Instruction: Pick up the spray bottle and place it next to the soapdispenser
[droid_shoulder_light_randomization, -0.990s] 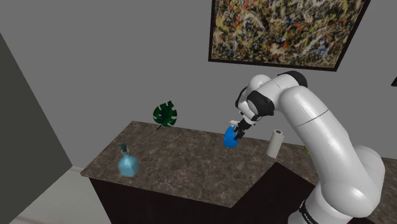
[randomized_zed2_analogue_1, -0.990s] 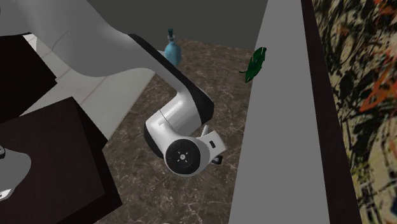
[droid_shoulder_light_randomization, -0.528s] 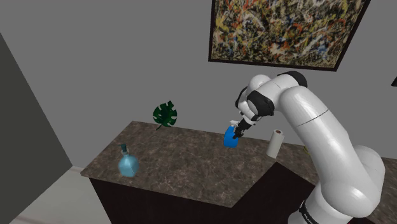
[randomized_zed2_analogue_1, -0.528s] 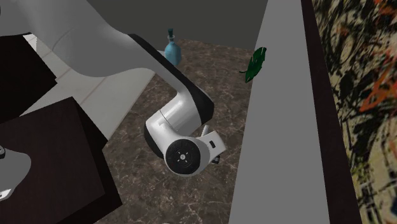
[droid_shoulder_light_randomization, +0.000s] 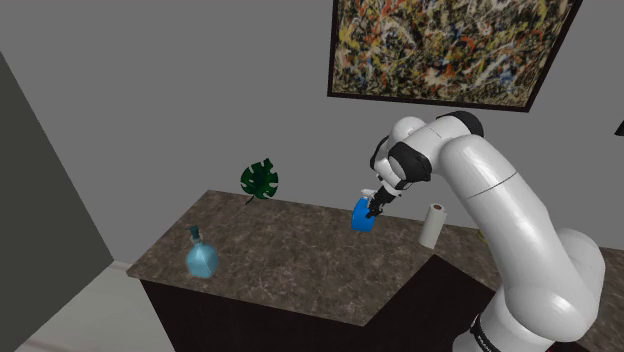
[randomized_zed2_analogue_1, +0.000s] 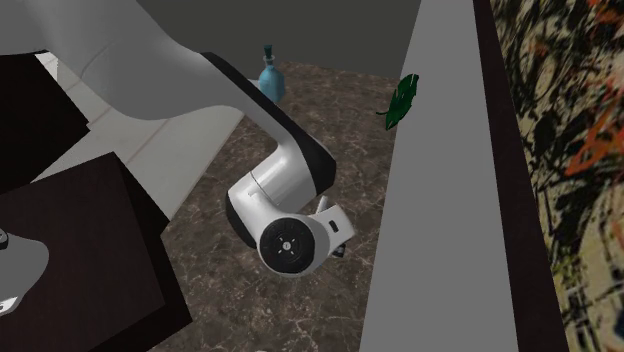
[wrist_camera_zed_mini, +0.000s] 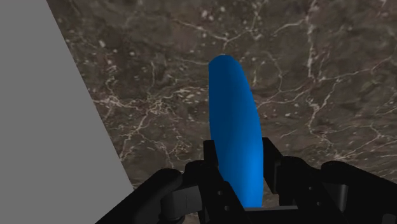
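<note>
The blue spray bottle (droid_shoulder_light_randomization: 362, 215) is at the back of the dark marble counter (droid_shoulder_light_randomization: 290, 262), close to the grey wall. My gripper (droid_shoulder_light_randomization: 375, 205) comes down on it from above and is shut on its upper part. In the wrist view the bottle's blue body (wrist_camera_zed_mini: 236, 133) runs out from between my two black fingers (wrist_camera_zed_mini: 270, 159), which clasp it on both sides, above the marble. The soap dispenser (droid_shoulder_light_randomization: 201, 257), a pale blue see-through bottle with a dark pump, stands near the counter's front corner on the shoulder view's left, far from my gripper. The same dispenser (randomized_zed2_analogue_1: 270, 78) stands at the counter's far end in the second exterior view.
A white paper roll (droid_shoulder_light_randomization: 431, 226) stands on the counter just to the shoulder view's right of the bottle. A dark green leaf (droid_shoulder_light_randomization: 259, 181) sticks up by the wall at the back. A splatter painting (droid_shoulder_light_randomization: 450, 45) hangs above. My white arm (randomized_zed2_analogue_1: 285, 215) covers much of the counter.
The blue bottle sits no higher under my hand than a second ago. The arm has hardly moved, and the dispenser and paper roll are where they were.
</note>
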